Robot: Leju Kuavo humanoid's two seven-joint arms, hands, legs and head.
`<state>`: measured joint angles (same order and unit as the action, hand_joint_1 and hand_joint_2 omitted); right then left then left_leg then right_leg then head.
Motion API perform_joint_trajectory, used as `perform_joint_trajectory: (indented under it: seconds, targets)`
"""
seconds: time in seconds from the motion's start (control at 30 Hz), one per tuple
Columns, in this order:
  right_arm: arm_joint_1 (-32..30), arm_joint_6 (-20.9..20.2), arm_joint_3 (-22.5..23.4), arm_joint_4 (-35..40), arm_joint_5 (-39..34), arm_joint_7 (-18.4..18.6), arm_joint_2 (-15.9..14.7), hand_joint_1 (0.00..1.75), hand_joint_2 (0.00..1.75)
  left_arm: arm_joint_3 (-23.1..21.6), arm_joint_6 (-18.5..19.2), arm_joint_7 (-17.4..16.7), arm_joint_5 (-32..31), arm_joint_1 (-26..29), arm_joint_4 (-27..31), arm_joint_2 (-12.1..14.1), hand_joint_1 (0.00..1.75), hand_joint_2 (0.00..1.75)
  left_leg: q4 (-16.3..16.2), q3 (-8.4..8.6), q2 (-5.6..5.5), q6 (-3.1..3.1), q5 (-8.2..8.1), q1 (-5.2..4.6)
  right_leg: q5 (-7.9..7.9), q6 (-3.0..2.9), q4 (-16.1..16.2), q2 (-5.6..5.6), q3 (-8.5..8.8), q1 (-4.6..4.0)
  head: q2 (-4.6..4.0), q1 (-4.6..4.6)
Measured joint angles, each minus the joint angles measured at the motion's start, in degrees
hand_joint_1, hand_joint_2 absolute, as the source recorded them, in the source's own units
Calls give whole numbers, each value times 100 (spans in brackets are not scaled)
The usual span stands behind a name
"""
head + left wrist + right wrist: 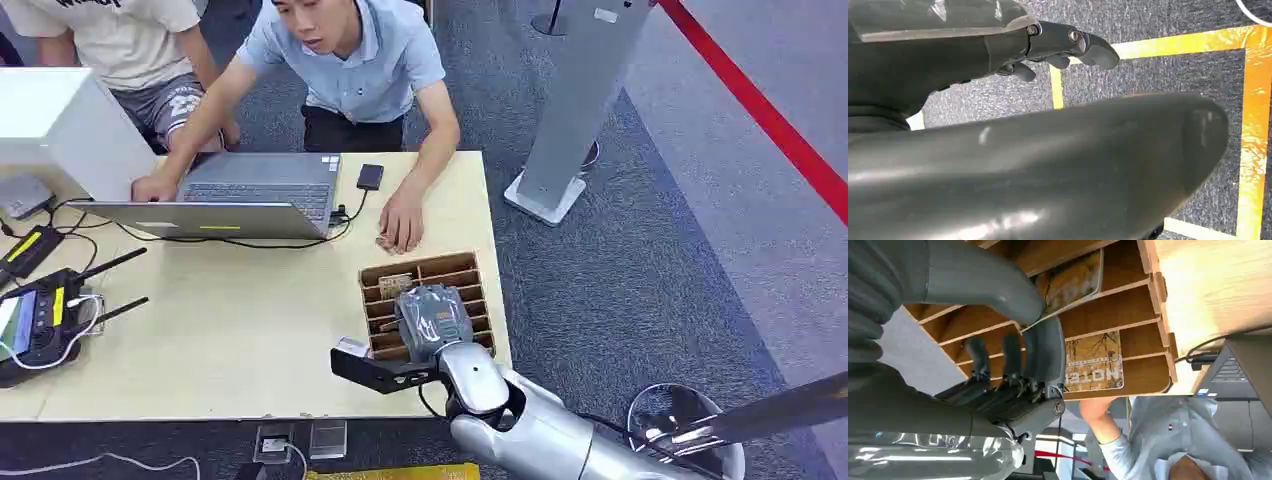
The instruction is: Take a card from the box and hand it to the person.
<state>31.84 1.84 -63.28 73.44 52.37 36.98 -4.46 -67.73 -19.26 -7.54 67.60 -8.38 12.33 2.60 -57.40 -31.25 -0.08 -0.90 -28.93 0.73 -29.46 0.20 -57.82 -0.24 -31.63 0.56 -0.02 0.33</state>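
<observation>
A wooden slotted box (425, 268) stands at the table's near right corner. My right hand (432, 318) is down inside it, palm over the middle slots. In the right wrist view the thumb (993, 282) and a dark finger (1048, 350) close on the edge of a yellowish card (1073, 277) that stands tilted in its slot. A second card (1093, 362) printed "HOTEL" lies in a slot farther along, also visible from the head as the card (395, 285). My left hand (1063, 45) hangs over the carpet, holding nothing, fingers loosely apart.
A person in a blue shirt (350, 60) kneels behind the table, one hand (402, 222) resting just beyond the box, the other on a laptop (250, 195). A phone (370, 176), cables and black controllers (40, 315) lie on the table. A grey stand (575, 110) is at the right.
</observation>
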Motion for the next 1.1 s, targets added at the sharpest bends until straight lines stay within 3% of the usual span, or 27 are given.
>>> perform_joint_trajectory:
  seconds: [1.1]
  targets:
    - [-11,-7,4,4,-111,-26,28,175,175,-2,-59,120,-70,-2,0,0,0,0,0,2,0,0,0,0,0,0,0,1,1,0,0,-2]
